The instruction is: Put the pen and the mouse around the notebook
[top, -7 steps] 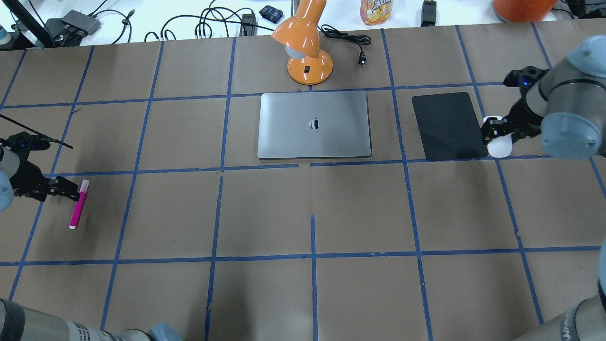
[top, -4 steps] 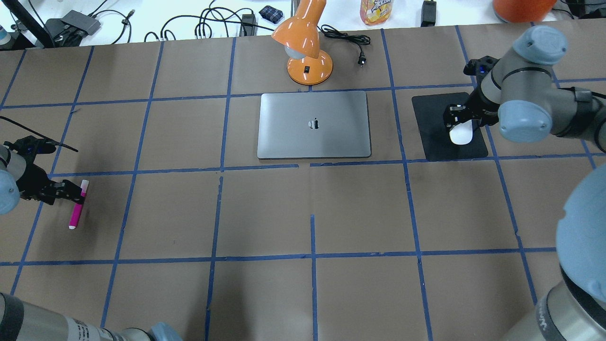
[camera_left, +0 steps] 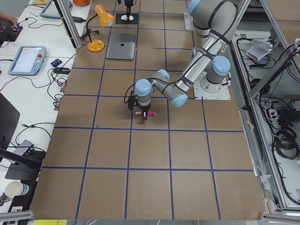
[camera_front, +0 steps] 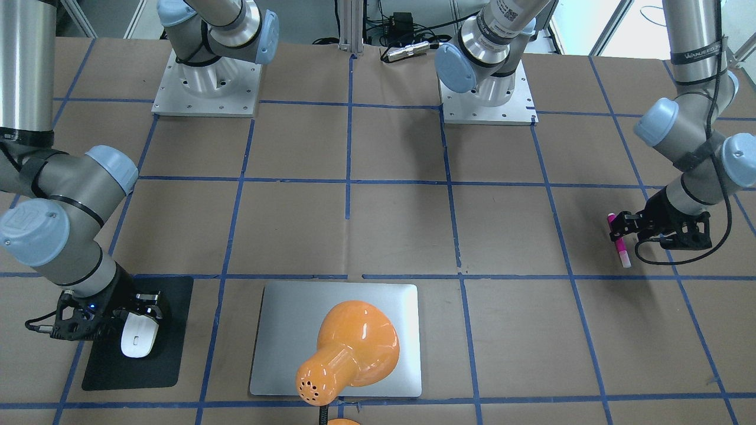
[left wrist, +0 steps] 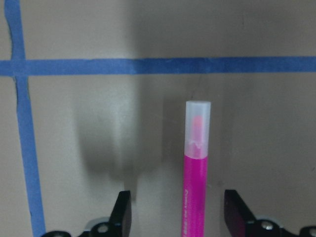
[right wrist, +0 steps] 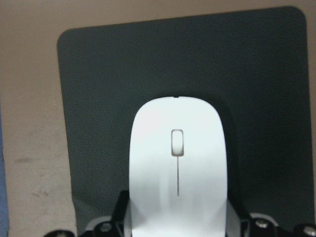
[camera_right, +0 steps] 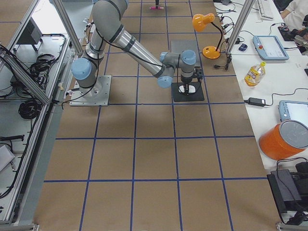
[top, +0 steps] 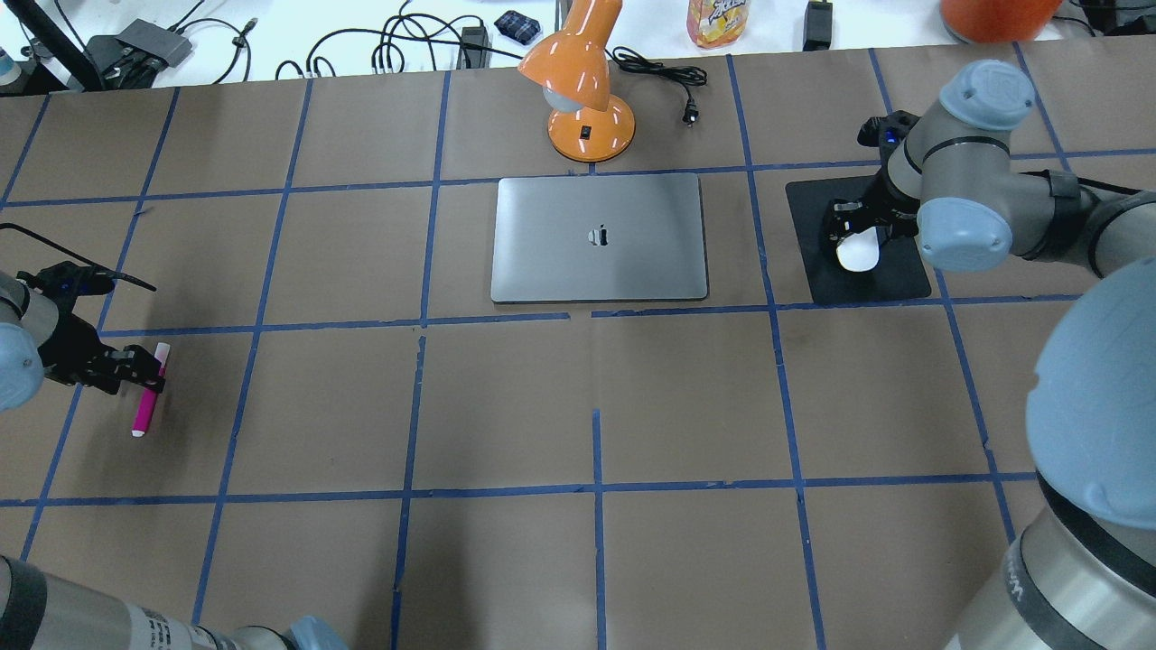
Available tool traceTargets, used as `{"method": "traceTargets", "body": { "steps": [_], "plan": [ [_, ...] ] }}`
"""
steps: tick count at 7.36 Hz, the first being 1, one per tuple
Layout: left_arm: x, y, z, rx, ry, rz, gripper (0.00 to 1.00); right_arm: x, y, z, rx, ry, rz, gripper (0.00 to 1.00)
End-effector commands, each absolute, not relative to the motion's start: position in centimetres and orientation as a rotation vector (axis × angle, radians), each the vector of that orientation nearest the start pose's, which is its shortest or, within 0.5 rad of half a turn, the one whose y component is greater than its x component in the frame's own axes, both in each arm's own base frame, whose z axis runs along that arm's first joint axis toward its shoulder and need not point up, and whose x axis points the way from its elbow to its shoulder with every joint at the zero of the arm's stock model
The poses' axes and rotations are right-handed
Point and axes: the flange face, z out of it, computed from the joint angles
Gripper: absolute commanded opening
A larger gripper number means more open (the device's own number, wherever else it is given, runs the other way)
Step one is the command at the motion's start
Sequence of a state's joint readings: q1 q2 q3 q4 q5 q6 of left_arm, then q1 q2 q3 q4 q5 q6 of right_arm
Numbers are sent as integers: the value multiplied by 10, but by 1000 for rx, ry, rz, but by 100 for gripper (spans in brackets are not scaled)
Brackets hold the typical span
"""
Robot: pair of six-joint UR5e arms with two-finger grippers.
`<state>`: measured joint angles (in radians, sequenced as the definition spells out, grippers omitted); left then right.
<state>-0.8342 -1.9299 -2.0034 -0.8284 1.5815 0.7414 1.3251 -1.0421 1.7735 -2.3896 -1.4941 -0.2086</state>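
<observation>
The silver-grey notebook (top: 599, 237) lies shut at the table's middle back. The white mouse (top: 858, 251) is over the middle of the black mat (top: 890, 271), right of the notebook, with my right gripper (top: 853, 236) shut on its sides; the right wrist view shows the mouse (right wrist: 177, 173) between the fingers. I cannot tell whether it rests on the mat. The magenta pen (top: 147, 397) lies on the table far left. My left gripper (top: 149, 375) is open and straddles the pen's upper part; in the left wrist view the pen (left wrist: 196, 168) stands between the fingers, touching neither.
An orange desk lamp (top: 582, 86) stands just behind the notebook, its cord trailing to the right. In the front-facing view the lamp head (camera_front: 348, 348) covers part of the notebook (camera_front: 283, 330). Cables and a bottle (top: 718, 20) lie on the white bench beyond.
My right gripper has carried the mouse leftward from the mat's right edge to over its middle. My left gripper has come down over the pen, which has not moved.
</observation>
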Motion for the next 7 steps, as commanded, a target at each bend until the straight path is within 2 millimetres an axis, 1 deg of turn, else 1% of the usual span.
{"method": "traceTargets", "body": {
  "steps": [1,2,3,4,5,6,7],
  "plan": [
    [250,-474,171,10,3175,85,68,-15,-628,196,58,3133,-174,100],
    [251,-475,168,10,3179,89,65,-5,-619,230,45,3124,-166,100],
    [251,-475,168,10,3177,89,55,18,-608,275,112,3123,-168,100],
    [250,-476,169,13,3176,87,41,42,-598,316,125,3121,-112,100],
    [251,-476,170,13,3174,84,31,60,-587,369,145,3118,-80,100],
    [251,-476,170,13,3175,82,20,72,-574,408,193,3112,5,100],
    [251,-478,171,17,3180,69,7,87,-560,449,248,3108,40,100]
  ]
}}
